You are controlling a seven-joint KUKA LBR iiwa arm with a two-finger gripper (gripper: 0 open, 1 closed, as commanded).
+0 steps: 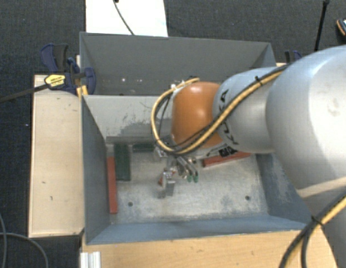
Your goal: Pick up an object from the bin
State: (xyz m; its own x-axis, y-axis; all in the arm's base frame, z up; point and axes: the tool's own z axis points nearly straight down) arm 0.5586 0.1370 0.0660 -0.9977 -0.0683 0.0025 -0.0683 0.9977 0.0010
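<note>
My gripper (167, 187) hangs low over the middle of the bin floor, just below the orange cover. Nothing shows beneath it but bare grey floor. A dark green block (123, 162) lies to its left, about a hand's width away. Further left, a long red bar (112, 186) rests along the foot of the left wall. A red-orange bar (226, 158) lies to the gripper's right, partly hidden under the arm.
A small dark green piece (143, 147) sits against the back wall to the right of the block's far end. The arm and its orange cover hide the bin's right rear part. Bare floor stretches along the front and to the front right.
</note>
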